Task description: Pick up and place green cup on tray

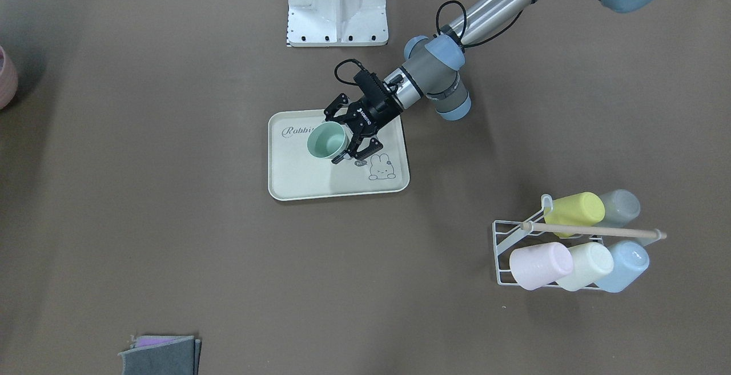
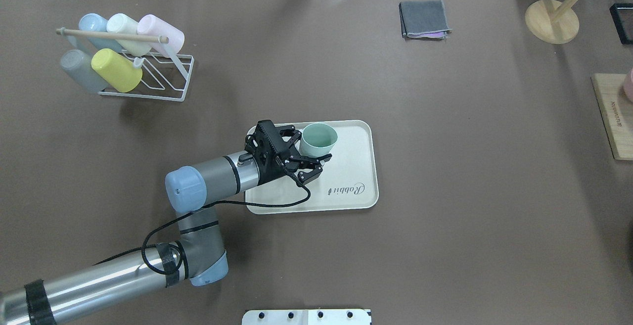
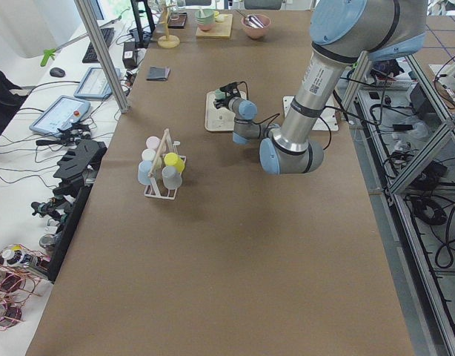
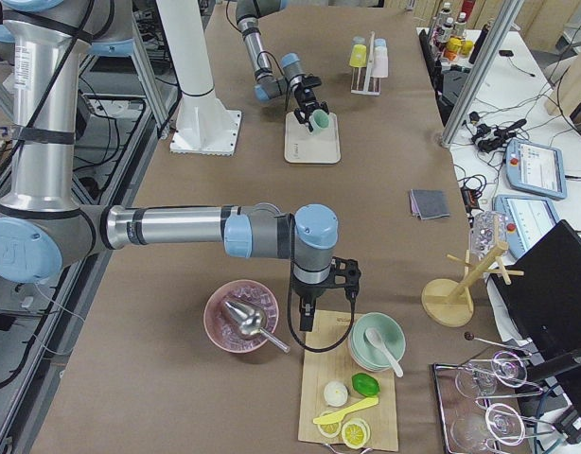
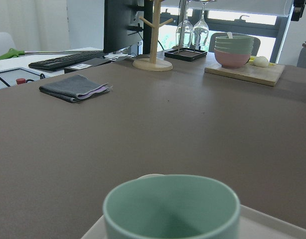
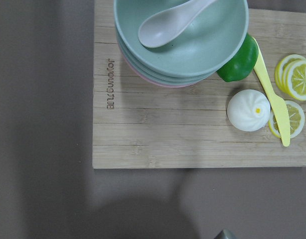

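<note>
The pale mint-green cup (image 1: 326, 140) is held tilted over the cream "Rabbit" tray (image 1: 320, 184), near its middle. My left gripper (image 1: 332, 137) reaches in from the side, one finger on each side of the cup, closed against it. The overhead view shows the same: the cup (image 2: 319, 139), the gripper (image 2: 314, 144) and the tray (image 2: 356, 166). The left wrist view shows the cup's rim (image 5: 171, 209) close up, over the tray's edge (image 5: 272, 221). My right gripper (image 4: 328, 288) hangs over a wooden board far from the tray; it is open.
A white wire rack (image 1: 505, 249) holds yellow-green, grey, pink, cream and blue cups lying on their sides. A folded grey cloth (image 2: 424, 19) and a wooden mug tree (image 2: 551, 21) lie at the far side. The wooden board (image 6: 193, 129) carries stacked bowls, lemon slices and a bun.
</note>
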Controlling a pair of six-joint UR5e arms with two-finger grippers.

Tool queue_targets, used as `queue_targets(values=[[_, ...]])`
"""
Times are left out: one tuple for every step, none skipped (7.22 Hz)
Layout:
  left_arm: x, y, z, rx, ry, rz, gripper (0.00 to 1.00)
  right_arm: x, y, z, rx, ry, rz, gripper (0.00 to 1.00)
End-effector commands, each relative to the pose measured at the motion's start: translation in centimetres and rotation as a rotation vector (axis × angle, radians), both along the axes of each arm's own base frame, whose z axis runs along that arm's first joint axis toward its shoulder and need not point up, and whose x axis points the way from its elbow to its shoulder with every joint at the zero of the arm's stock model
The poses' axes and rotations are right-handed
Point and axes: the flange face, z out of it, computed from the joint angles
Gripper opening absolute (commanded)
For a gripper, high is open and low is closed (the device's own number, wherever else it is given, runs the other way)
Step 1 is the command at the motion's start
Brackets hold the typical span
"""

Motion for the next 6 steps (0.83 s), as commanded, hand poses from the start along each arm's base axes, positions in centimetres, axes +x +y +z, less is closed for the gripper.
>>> queue_targets(values=[[-0.03,-0.03,-0.22,0.001,0.004,-0.004,0.76,0.0,0.45,-0.52,-0.006,-0.036,0.004,1.0],[-0.03,-0.03,-0.22,0.002,0.003,-0.004,0.81,-0.01,0.52,-0.46,-0.007,-0.038,0.004,1.0],[-0.22,-0.1,-0.61,0.026,0.0,-0.026,0.87,0.0,0.52,-0.45,-0.007,-0.036,0.004,1.0],[-0.25,-0.06,-0.74,0.046,-0.009,-0.029,0.99,0.0,0.44,-0.59,-0.004,-0.036,0.004,1.0],[-0.29,-0.04,-0.99,0.049,-0.005,-0.029,0.99,0.01,0.45,-0.51,-0.006,-0.035,0.004,1.0],[-0.39,-0.12,-1.06,0.049,-0.004,-0.031,0.99,0.01,0.45,-0.51,-0.006,-0.035,0.004,1.0]])
